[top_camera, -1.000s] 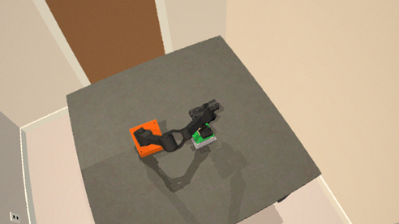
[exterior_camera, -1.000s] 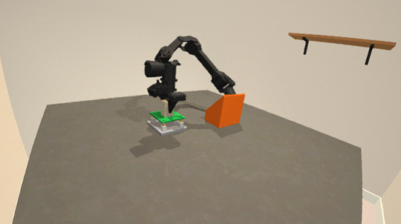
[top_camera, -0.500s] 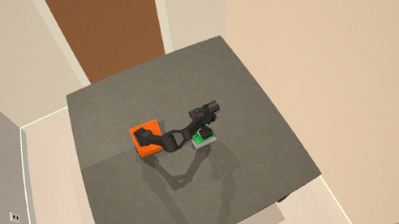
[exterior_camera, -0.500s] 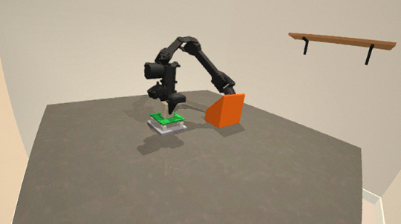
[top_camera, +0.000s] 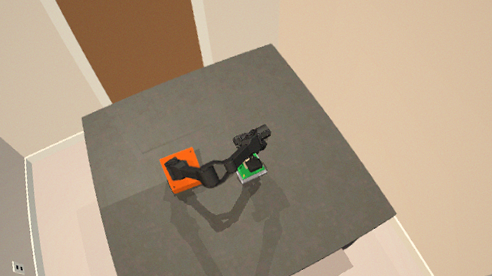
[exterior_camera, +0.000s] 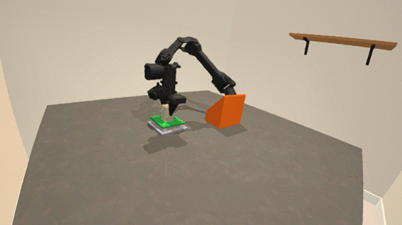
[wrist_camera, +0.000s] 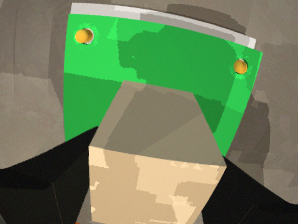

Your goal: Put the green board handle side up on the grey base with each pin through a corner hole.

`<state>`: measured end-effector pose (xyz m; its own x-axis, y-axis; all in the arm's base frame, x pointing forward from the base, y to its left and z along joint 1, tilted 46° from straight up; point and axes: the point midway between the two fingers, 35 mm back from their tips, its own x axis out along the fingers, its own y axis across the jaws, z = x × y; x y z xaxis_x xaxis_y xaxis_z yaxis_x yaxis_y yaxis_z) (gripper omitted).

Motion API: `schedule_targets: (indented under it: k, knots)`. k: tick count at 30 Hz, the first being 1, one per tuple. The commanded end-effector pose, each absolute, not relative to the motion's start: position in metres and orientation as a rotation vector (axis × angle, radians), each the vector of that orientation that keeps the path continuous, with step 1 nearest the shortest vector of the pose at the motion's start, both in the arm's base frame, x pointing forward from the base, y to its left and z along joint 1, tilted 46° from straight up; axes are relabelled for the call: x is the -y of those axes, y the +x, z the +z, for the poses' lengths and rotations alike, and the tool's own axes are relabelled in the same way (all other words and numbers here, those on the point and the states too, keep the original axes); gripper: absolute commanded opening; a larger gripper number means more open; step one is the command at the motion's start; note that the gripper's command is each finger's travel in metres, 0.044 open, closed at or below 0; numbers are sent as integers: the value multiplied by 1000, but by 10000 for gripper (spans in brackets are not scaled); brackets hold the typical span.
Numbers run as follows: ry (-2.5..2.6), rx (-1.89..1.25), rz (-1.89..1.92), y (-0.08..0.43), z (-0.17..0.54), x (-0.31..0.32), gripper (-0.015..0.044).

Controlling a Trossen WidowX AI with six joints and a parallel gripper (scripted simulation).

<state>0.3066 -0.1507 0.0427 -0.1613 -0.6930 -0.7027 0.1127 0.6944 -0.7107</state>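
Note:
The green board [top_camera: 247, 174] [exterior_camera: 172, 124] [wrist_camera: 92, 102] lies level on the grey base [exterior_camera: 169, 133] [wrist_camera: 110, 11], handle side up. In the wrist view one gold pin [wrist_camera: 84, 36] stands in the left far hole and another gold pin [wrist_camera: 240, 66] in the right far hole. Gold tips also show at the near corners in the exterior view; the posts are mostly covered. The beige square handle [exterior_camera: 165, 112] [wrist_camera: 155, 187] stands upright on the board. My gripper [exterior_camera: 168, 113] [wrist_camera: 150, 143] is closed on the handle, with its fingers still down on either side of it.
The orange block [top_camera: 188, 154] [exterior_camera: 229, 113] carries the arm's foot, a short way from the grey base. The dark table top [top_camera: 319, 186] [exterior_camera: 194, 188] lies around them. A wooden shelf [exterior_camera: 343, 40] hangs on the wall, away from the arm.

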Motion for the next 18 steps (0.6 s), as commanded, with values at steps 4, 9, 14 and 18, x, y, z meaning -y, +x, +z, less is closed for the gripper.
schedule_targets:
  k: [4, 9, 14, 18]
  knots:
    - [-487, -1585, -759, 307, 43, 150, 420]
    - [-486, -1586, -757, 311, 60, 132, 440]
    - [-486, -1586, -757, 312, 70, 122, 440]
    - [-490, -1590, -756, 315, 84, 108, 440]
